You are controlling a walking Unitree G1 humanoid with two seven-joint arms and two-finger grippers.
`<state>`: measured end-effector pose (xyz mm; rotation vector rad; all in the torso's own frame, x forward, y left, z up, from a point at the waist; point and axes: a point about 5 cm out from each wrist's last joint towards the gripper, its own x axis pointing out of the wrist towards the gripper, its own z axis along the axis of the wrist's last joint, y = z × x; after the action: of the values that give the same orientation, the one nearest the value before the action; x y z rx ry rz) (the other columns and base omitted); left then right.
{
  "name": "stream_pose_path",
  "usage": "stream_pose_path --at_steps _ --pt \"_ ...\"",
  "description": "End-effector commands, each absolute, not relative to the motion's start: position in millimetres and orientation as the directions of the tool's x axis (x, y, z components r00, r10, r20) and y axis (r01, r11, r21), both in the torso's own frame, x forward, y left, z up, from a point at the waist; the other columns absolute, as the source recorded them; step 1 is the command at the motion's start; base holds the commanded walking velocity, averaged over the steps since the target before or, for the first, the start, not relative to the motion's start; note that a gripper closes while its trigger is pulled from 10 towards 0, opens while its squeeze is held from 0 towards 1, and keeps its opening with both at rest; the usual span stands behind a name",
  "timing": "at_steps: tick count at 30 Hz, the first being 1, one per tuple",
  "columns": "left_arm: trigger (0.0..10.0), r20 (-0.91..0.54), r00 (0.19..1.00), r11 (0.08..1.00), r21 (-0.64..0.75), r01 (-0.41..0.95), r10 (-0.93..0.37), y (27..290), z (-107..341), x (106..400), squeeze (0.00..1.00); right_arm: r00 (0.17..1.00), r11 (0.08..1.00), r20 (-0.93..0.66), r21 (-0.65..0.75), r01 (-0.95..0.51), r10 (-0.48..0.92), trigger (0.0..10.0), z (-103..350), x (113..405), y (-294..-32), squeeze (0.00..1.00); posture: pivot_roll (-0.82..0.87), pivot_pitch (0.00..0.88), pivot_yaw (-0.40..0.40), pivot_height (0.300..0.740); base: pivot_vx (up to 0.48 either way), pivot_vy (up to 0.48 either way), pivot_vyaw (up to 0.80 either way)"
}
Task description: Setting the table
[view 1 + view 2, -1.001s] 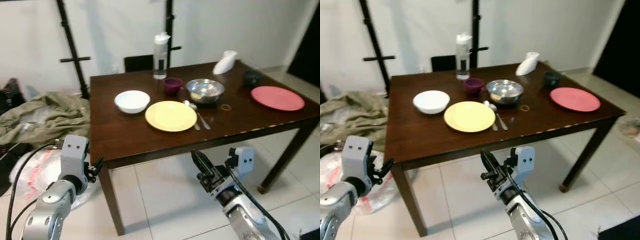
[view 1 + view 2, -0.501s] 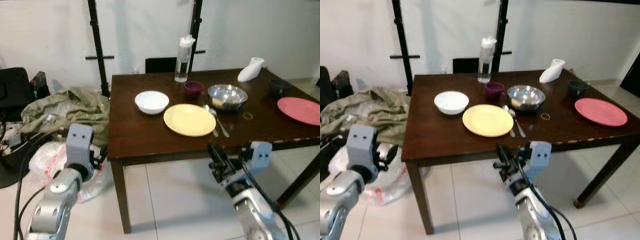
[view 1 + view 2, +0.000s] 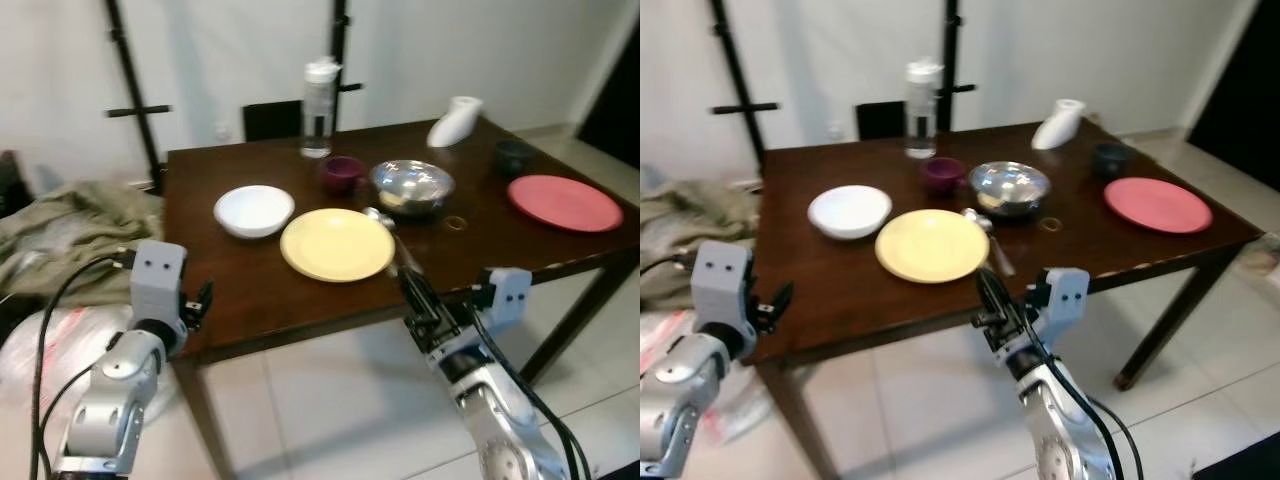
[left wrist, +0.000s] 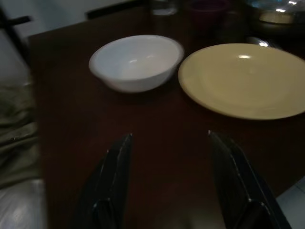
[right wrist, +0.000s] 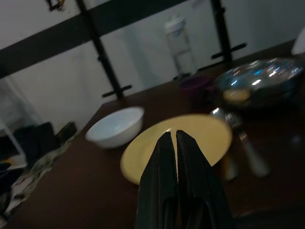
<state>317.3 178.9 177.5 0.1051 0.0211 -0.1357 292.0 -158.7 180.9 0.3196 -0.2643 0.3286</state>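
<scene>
Approach step, by my read: robot stands at the near edge of the table point(image 3: 250, 290), nothing picked up yet.

Right gripper point(image 3: 988, 292) sits at the near edge, just in front of the yellow plate point(image 3: 337, 243); fingers pressed together w/ nothing between them, as the right wrist view shows point(image 5: 174, 176). Left gripper point(image 4: 169, 181) is over the near-left part of the table, fingers spread apart and empty, aimed toward the white bowl point(image 3: 254, 209) and the yellow plate.

On the table: white bowl left of the yellow plate, close but apart. Spoon and fork point(image 3: 385, 222) lie just right of the plate, touching or nearly so. Behind them a steel bowl point(image 3: 412, 183), purple cup point(image 3: 342, 172), bottle point(image 3: 316, 108). Red plate point(image 3: 564, 202) well apart at the right end, dark cup point(image 3: 513, 155) behind it. Small ring point(image 3: 455, 223) near the steel bowl.

Next move, prob.: right gripper needs to spread its fingers and reach fwd for the cutlery or plate rim. Cutlery lies flat on the wood, so a low, precise pinch is needed.
</scene>
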Motion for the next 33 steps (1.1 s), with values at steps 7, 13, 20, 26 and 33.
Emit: stream_pose_path --at_steps 7,13,20,26,33 --pt "10.0 -0.015 0.982 0.971 0.147 0.188 -0.188 177.4 179.0 314.2 0.0 0.913 0.888 0.256 0.256 -0.382 0.318 10.0 172.5 290.6 -155.6 0.0 0.07 0.0 0.087 0.74 0.445 0.0 0.0" --pt "10.0 -0.056 0.95 0.942 0.118 0.313 -0.308 166.7 172.3 306.0 0.0 0.907 0.88 0.213 0.24 -0.409 0.364 10.0 167.3 289.3 -154.4 0.0 0.07 0.0 0.085 0.74 0.419 0.0 0.0" --pt "10.0 -0.167 0.857 0.871 -0.149 0.468 -0.488 149.0 146.6 281.5 0.0 0.92 0.884 0.153 0.26 -0.39 0.361 10.0 154.3 290.3 -153.5 0.0 0.07 0.013 0.086 0.74 0.205 0.0 0.0" --pt "10.0 -0.213 0.83 0.84 -0.32 0.439 -0.515 145.4 134.2 267.5 0.0 0.934 0.881 0.081 0.312 -0.356 0.348 10.0 139.3 290.7 -151.7 0.0 0.08 0.044 0.091 0.74 0.0 0.0 0.0" --pt "10.0 -0.251 0.786 0.788 -0.445 0.425 -0.565 140.8 128.9 272.8 0.0 0.954 0.895 0.032 0.338 -0.291 0.298 10.0 132.1 294.9 -155.0 0.0 0.09 0.096 0.089 0.74 0.0 0.0 0.0"
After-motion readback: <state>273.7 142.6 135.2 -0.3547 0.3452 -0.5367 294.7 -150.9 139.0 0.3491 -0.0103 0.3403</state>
